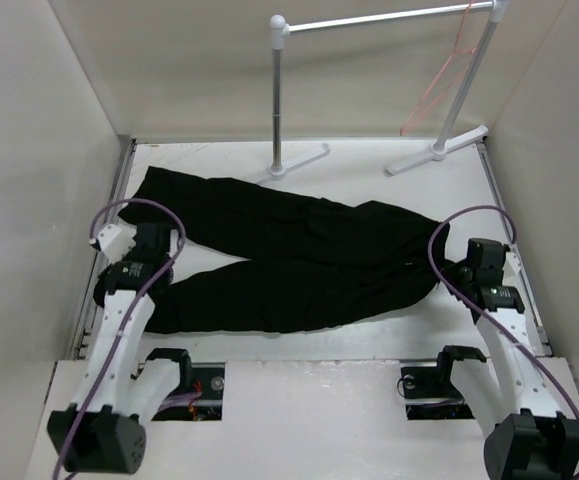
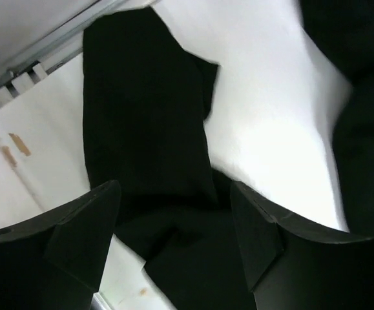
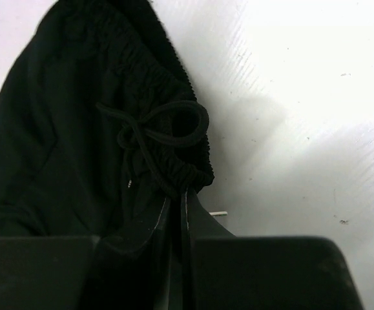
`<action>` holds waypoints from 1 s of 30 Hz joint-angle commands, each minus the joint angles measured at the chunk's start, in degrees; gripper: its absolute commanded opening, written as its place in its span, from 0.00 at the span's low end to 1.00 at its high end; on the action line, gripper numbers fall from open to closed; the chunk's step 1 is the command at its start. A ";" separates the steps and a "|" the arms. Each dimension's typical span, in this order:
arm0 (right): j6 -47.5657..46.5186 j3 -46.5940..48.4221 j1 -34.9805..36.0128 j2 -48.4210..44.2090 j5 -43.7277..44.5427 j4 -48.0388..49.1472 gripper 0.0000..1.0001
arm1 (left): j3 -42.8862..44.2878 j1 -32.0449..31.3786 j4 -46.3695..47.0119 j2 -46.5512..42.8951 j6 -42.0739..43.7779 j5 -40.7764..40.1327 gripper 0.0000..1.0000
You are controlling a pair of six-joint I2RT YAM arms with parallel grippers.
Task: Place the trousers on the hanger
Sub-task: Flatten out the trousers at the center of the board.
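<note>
As they lie flat, black trousers [image 1: 299,255], 2 legs apart

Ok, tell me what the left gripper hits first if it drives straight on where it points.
The trousers: the open left gripper points at a black leg lying on the table. Probably fabric first, though the depth is unclear.

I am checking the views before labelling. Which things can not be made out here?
Hanger hook: top view, wire too thin.
Left gripper fingertips: top view, black against the black trousers.
Trouser legs: right wrist view, past the left edge and behind the right gripper.
</note>
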 commanded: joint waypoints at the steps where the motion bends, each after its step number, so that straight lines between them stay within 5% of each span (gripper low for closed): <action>1: -1.28 1.32 -1.99 -3.57 3.03 -3.01 0.01 | -2.05 11.81 14.81 4.99 5.89 10.35 0.67; 5: 0.12 -0.79 -2.35 -5.33 3.75 -4.78 0.01 | -3.02 24.48 20.53 15.81 8.26 20.47 0.67; 9: 0.04 -2.11 -2.26 -5.86 3.48 -4.08 0.02 | -2.58 26.08 22.91 23.11 10.81 21.45 0.63; 10: 0.04 -2.11 -2.26 -6.21 3.48 -3.90 0.02 | -2.67 26.08 23.18 24.69 10.73 21.71 0.55; 13: -0.05 -2.11 -2.26 -6.56 3.49 -3.55 0.02 | -1.62 26.61 22.83 26.11 9.59 23.20 0.08; 14: -0.14 -2.11 -2.09 -6.74 3.48 -3.37 0.02 | -0.22 26.44 22.39 24.20 9.32 23.65 0.03; 21: -0.14 -2.12 0.46 -10.16 3.66 -4.16 0.02 | 16.30 19.23 9.75 8.38 9.41 13.66 0.02; 30: -0.67 -0.62 0.46 -11.13 2.69 -4.34 0.02 | 19.03 18.88 2.62 4.50 11.08 7.40 0.03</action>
